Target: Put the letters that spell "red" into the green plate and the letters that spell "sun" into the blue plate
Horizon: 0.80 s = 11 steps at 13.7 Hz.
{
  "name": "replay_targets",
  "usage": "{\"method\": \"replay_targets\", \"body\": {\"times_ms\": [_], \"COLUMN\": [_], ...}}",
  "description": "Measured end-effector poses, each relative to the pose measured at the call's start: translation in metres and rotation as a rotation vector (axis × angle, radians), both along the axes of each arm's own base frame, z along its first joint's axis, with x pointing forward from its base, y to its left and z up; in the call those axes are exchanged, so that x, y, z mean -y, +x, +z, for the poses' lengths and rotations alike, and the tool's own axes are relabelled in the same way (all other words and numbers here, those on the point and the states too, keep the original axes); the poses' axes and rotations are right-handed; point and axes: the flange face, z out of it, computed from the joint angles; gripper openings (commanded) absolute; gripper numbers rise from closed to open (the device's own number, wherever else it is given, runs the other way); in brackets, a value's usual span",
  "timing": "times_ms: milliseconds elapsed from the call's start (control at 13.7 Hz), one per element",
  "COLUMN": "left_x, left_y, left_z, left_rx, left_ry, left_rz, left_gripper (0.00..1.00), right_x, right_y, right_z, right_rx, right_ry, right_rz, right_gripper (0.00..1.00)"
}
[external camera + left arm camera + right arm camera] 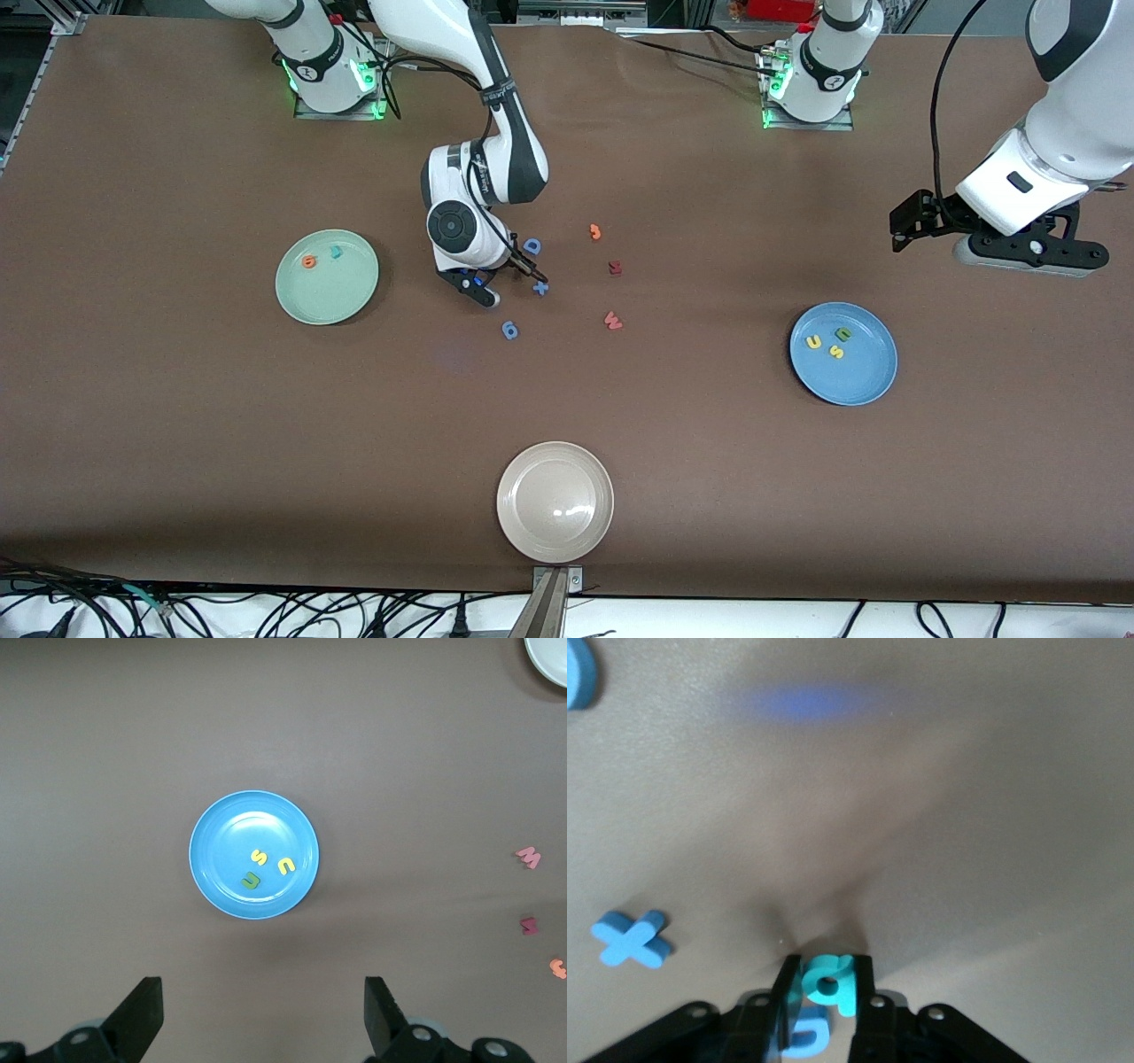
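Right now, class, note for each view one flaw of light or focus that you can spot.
Front view: a bright glare spot on the beige plate. Left wrist view: even light, sharp on the blue plate. Right wrist view: the teal "d" between the jaws of the right gripper is soft; a blurred blue glow lies on the table.

"sun" letters in blue plate

A high front camera faces both robot bases across the whole worktop. The left wrist camera looks straight down from well above the blue plate, which the front view shares. The right wrist camera sits very close to the worktop.
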Motion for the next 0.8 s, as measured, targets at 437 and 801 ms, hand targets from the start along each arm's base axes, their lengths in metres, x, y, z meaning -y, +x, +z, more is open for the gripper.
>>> {"method": "replay_targets", "body": {"times_ms": [437,801], "left_x": [0.0,0.0], "left_y": [0.0,0.0], "left_z": [0.002,0.002], "left_rx": [0.004,0.005], "left_ry": [0.0,0.0], "left_rz": [0.0,0.0], "left_gripper": [1.0,1.0], "right_x": [0.003,0.066], "right_y": [0.001,0.038], "right_z": [-0.001,0.048], "right_rx": [-0.011,-0.114], "right_ry": [-0.005,0.016], "right_rz": [-0.003,0.006], "right_gripper": [0.12,0.12]}}
